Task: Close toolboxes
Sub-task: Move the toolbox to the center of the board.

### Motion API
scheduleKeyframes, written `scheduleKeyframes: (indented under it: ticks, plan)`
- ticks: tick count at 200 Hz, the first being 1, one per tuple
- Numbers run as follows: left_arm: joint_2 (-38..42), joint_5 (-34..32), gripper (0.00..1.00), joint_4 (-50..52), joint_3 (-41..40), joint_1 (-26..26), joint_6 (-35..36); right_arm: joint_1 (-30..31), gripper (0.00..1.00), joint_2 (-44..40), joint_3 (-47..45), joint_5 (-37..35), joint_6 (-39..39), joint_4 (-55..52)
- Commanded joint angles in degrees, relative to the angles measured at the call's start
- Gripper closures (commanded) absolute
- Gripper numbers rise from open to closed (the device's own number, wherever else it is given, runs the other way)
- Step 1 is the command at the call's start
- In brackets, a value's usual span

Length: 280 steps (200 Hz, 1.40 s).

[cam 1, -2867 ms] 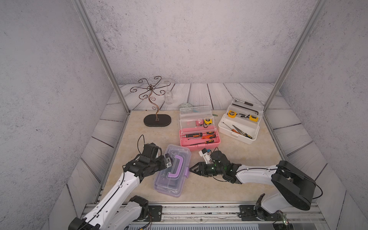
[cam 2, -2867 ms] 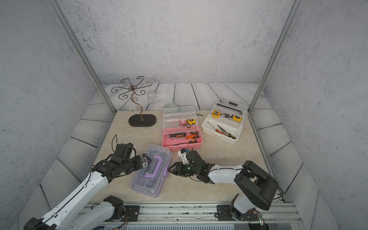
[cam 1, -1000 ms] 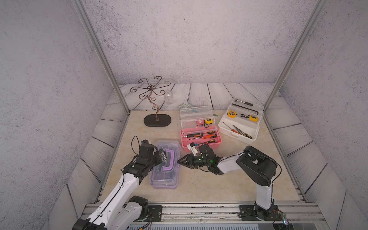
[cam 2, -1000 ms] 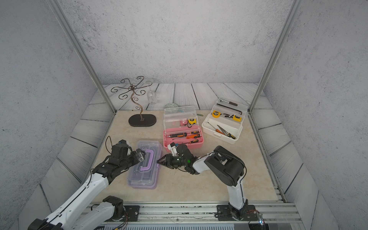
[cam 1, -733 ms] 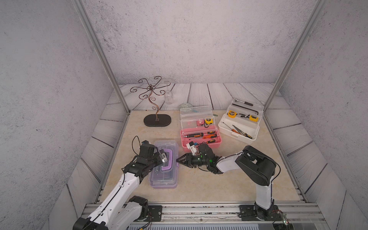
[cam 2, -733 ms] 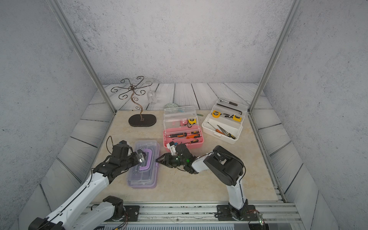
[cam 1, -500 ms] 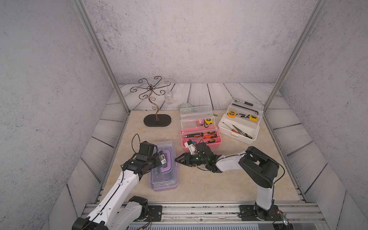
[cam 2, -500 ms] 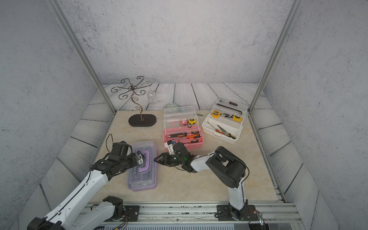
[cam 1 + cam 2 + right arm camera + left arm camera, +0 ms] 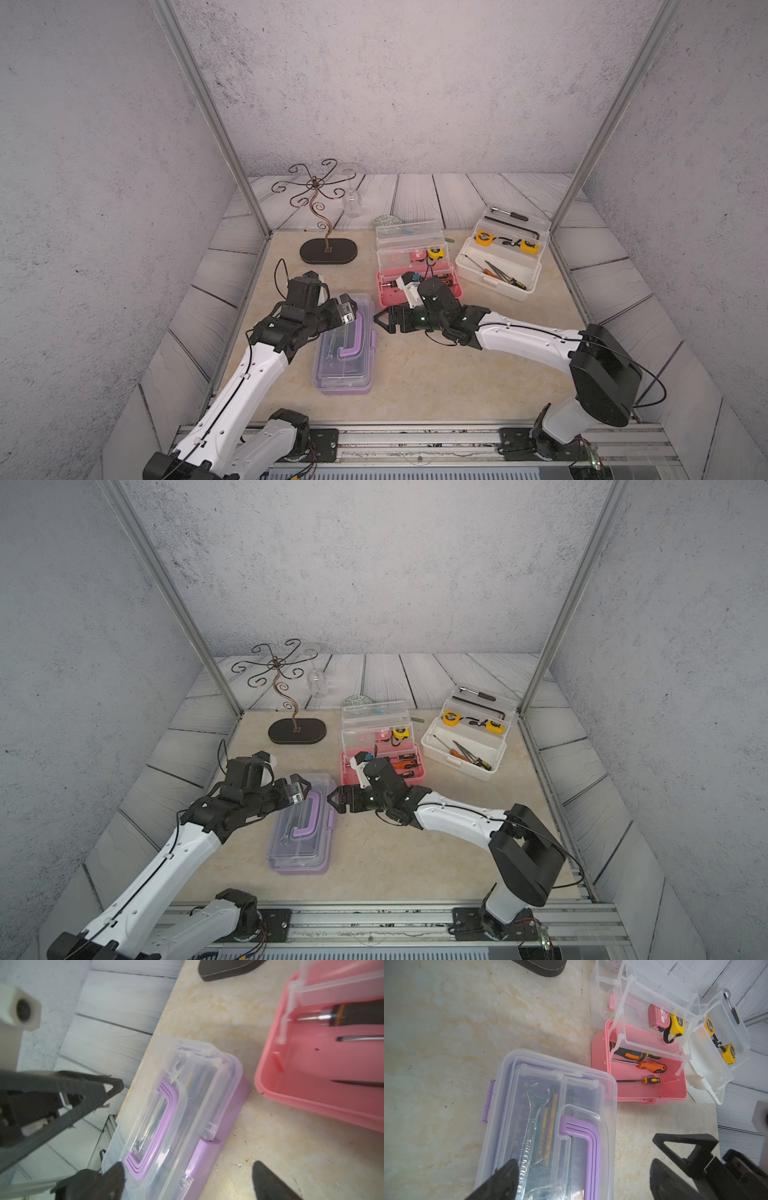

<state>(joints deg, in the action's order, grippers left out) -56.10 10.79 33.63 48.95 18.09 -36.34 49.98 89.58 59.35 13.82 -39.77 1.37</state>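
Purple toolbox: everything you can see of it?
The purple toolbox is a rectangular plastic case: purple base, clear lid down, purple handle folded flat in the lid's recess, purple hinges on one long side, latch on the other; snapped or not, I cannot tell. A wrench shows through. It lies flat on the beige table. The open left gripper hovers over its far end; the open right gripper is beside it, apart.

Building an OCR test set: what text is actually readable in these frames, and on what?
"GREENER", rest hidden: wrench in the purple toolbox.
"TORX", rest blurred: yellow strip beside the wrench.
Labels on the tape measures in the pink toolbox: too blurred to read.
Both top views: nothing legible.
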Motion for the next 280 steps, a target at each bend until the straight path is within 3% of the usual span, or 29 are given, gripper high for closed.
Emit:
scheduleKeyframes:
  ticks: [1, 22, 58, 92, 150, 202, 240, 262, 280]
  plan:
    - [-0.08, -0.19, 0.04, 1.84, 1.49, 1.90, 1.27, -1.15, 0.01, -4.67, 1.44, -8.86, 4.89, -10.92]
    - [-1.33, -2.65, 0.11, 3.23, 2.09, 5.05, 1.92, -2.21, 0.01, -7.73, 1.27, -15.85, 5.90, -16.34]
    - [-4.22, -9.26, 0.16, 6.32, 4.16, 11.07, 3.50, -9.93, 0.01, -13.30, -5.30, -9.73, 5.56, -14.20]
    - [-7.07, -10.71, 0.25, 6.28, 4.49, 13.40, 4.51, -14.39, 0.01, -15.78, -8.36, -10.16, 4.78, -16.00]
    - [-13.62, -10.79, 0.37, 7.59, 6.21, 15.29, 5.50, -15.35, 0.01, -16.20, -8.52, -12.33, 6.06, -17.83]
    - [-17.40, -10.89, 0.57, 9.74, 4.80, 17.07, 6.09, -15.67, 0.01, -14.37, -8.73, -11.63, 5.40, -16.66]
    - [-18.51, -18.29, 0.64, 10.40, 4.38, 16.98, 5.13, -15.87, 0.01, -13.79, -8.73, -11.11, 4.92, -15.47]
    - [-19.59, -25.95, 0.68, 8.10, 3.92, 16.51, 2.87, -16.09, 0.01, -12.48, -8.03, -10.97, 5.40, -15.87]
    - [-20.34, -26.75, 0.70, 4.95, 2.31, 15.06, 1.79, -16.45, 0.01, -12.46, -7.51, -10.66, 6.03, -16.56]
